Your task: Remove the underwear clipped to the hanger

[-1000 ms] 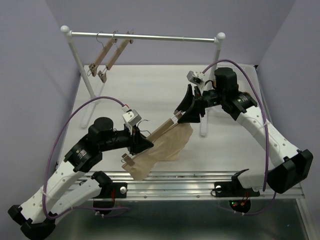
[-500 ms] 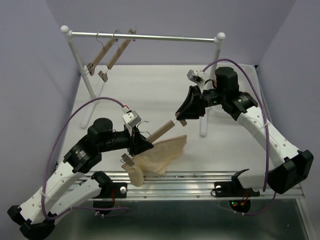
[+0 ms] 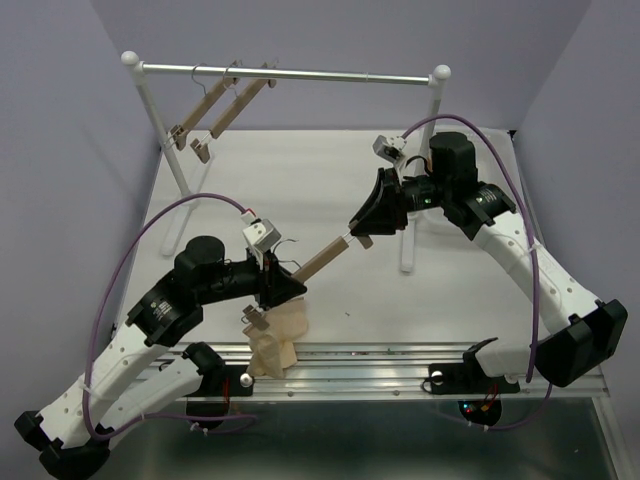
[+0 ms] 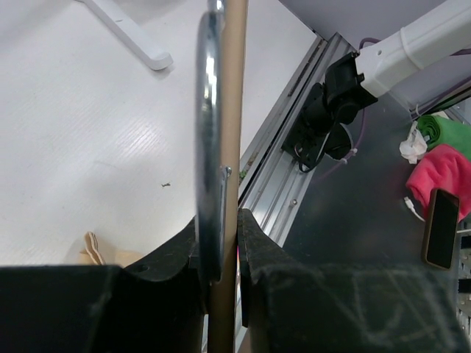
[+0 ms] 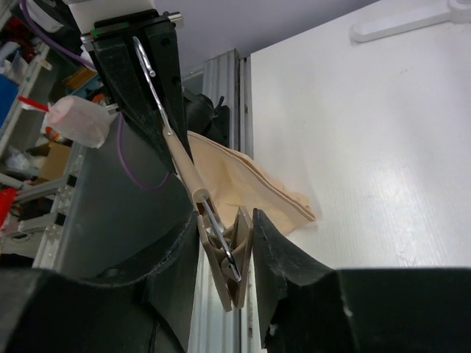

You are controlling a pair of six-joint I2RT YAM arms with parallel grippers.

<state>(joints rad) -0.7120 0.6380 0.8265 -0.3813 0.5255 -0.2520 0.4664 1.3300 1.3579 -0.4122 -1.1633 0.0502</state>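
Left fingers (image 4: pixel 259 254): clenched on the hanger (image 4: pixel 234 110). The wooden bar and the wire of its hook are pinched between them, about mid-length.
Right fingers (image 5: pixel 283 254): closed against both sides of the far clip (image 5: pixel 234 268), at the end of the bar away from the left fingers. No cloth shows in that clip.
Hanger axis: the bar runs straight from one pair of fingers to the other, held off the counter (image 3: pixel 330 170), with the right-hand end the higher.
Near clip (image 3: pixel 256 320): just past the left fingers, on the side away from the right fingers, toward the near counter edge.
Underwear (image 3: pixel 278 338): hangs bunched from the near clip, directly below and behind the left fingers. Its lower folds lie on the counter by the edge.
Step in hand, as judged: one end looks freed, and the near clip still seems to hold the cloth.
Relation the next move turns on: the held end lies beside the left fingers, which are busy carrying the bar. The right fingers are a full bar-length away and would need to travel down the axis past the left grip.
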